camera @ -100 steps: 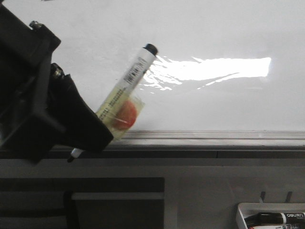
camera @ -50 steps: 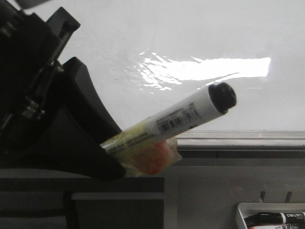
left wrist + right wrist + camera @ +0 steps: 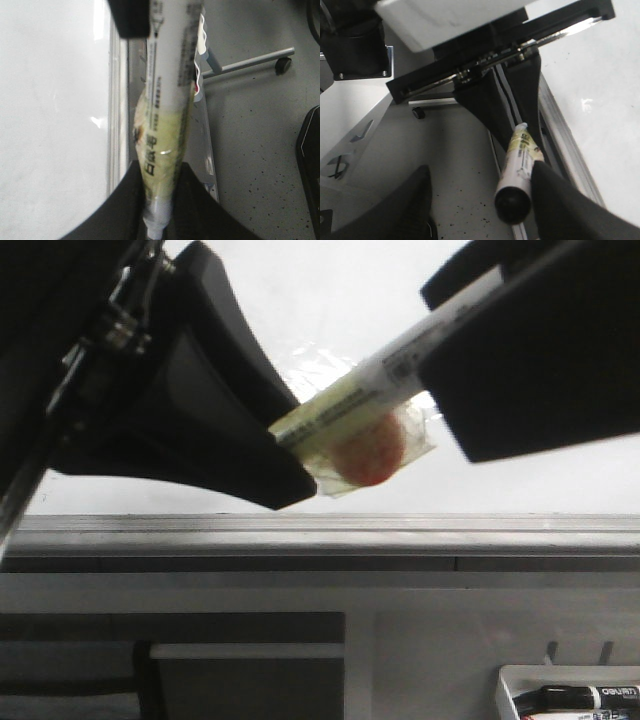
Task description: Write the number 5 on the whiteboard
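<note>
At far left of the front view, our left gripper (image 3: 285, 455) fills the frame, its dark fingers closed tight on the lower end of a white marker (image 3: 385, 375) wrapped in yellowish tape with an orange blob. Moving right, the marker slants upward toward our right gripper (image 3: 440, 360), whose fingers sit spread to either side of the capped end; in the right wrist view the black cap (image 3: 512, 205) lies between them, and we cannot tell whether they touch it. Behind both arms stands the whiteboard (image 3: 560, 480), glossy and blank, with its grey ledge (image 3: 400, 530) running below; no number 5 appears anywhere on it. At lower right, a tray (image 3: 520, 680) holds spare markers. We judge the risk is the right fingers closing off-centre on the cap, twisting the marker in the left grip or knocking it loose.
</note>
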Tool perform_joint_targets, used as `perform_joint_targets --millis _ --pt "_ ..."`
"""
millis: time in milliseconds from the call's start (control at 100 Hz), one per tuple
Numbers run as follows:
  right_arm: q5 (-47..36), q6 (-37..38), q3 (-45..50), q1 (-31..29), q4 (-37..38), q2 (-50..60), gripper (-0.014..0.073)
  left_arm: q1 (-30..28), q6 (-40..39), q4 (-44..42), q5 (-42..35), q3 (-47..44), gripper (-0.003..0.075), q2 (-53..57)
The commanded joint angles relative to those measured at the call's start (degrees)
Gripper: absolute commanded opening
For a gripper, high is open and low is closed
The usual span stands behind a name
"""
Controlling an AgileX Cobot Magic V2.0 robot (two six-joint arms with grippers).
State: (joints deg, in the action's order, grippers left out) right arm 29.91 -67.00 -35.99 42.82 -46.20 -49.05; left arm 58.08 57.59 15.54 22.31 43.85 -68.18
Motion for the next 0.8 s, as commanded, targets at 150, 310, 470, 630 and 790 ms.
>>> perform_joint_targets --millis 150,310,470,630,790 --pt "-6.2 -1.1 -2.2 0.6 -2.8 -1.1 0.0379 0.5 -0.2 0.9 -3.3 2.7 -0.0020 1.4" --pt "-6.8 -1.1 -2.2 0.6 -4.4 -1.8 0.0379 0.5 -0.2 0.9 -3.3 2.7 -0.0020 1.4" --pt "-6.8 -1.1 -2.2 0.6 -6.1 -3.7 0.0379 0.5 -0.2 0.9 -3.3 2.7 -0.0020 1.4" --pt "-6.9 -1.1 -3.0 0.6 -6.5 -5.5 0.0379 0.5 -0.2 0.9 -3.3 2.7 -0.0020 1.4" --pt "-6.9 -1.1 -3.7 0.6 -6.8 -6.4 0.0347 0.5 -0.2 0.9 -3.3 2.7 -0.0020 1.4"
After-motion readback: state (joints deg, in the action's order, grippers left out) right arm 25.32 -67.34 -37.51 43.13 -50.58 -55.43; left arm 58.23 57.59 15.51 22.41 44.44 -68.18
